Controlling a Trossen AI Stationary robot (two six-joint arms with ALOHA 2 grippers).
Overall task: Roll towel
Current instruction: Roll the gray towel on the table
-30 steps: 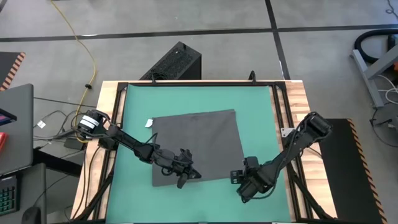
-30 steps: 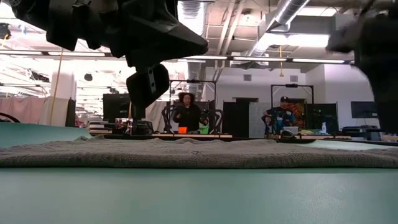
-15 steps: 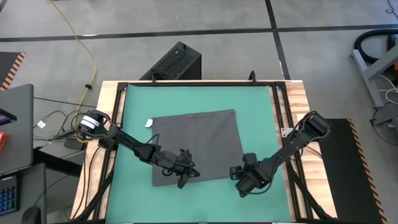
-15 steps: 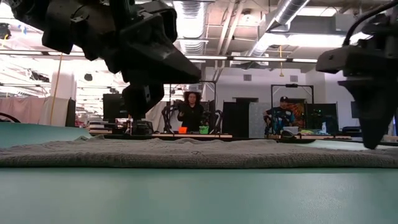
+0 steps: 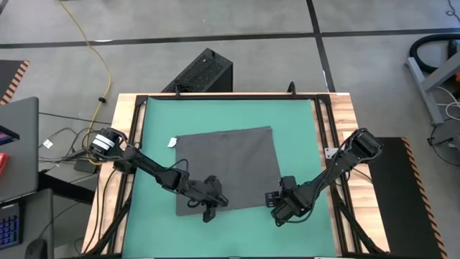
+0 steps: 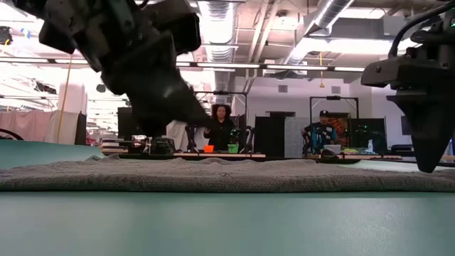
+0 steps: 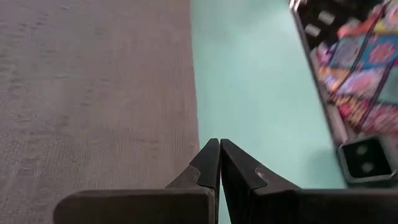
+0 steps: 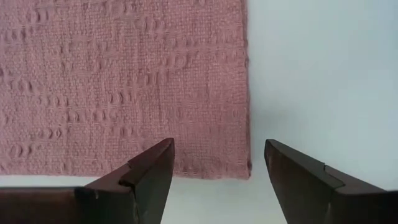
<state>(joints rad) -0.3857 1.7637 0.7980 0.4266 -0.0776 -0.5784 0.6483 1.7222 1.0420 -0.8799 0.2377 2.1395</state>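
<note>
The dark grey towel [image 5: 226,169] lies flat on the green mat [image 5: 302,129], its small white tag [image 5: 172,142] at the far left corner. My left gripper [image 5: 208,210] is shut and hangs over the towel's near edge; in the left wrist view [image 7: 219,144] its tips point at the line between towel [image 7: 93,93] and mat. My right gripper [image 5: 277,212] is open at the towel's near right corner; in the right wrist view [image 8: 219,149] its two fingers stand on either side of that corner [image 8: 246,169]. Whether either gripper touches the cloth, I cannot tell.
Black rails and a wooden border [image 5: 345,122] frame the mat. A black box [image 5: 201,72] stands on the floor behind the table, and a laptop [image 5: 18,151] lies to its left. Two people [image 6: 220,128] [image 6: 320,131] stand far off in the room.
My left gripper has gone a little toward the table's near edge, to the towel's near edge, and has tipped. My right gripper has come down and gone toward the table's far edge, to the towel's near right corner. The towel has stayed flat.
</note>
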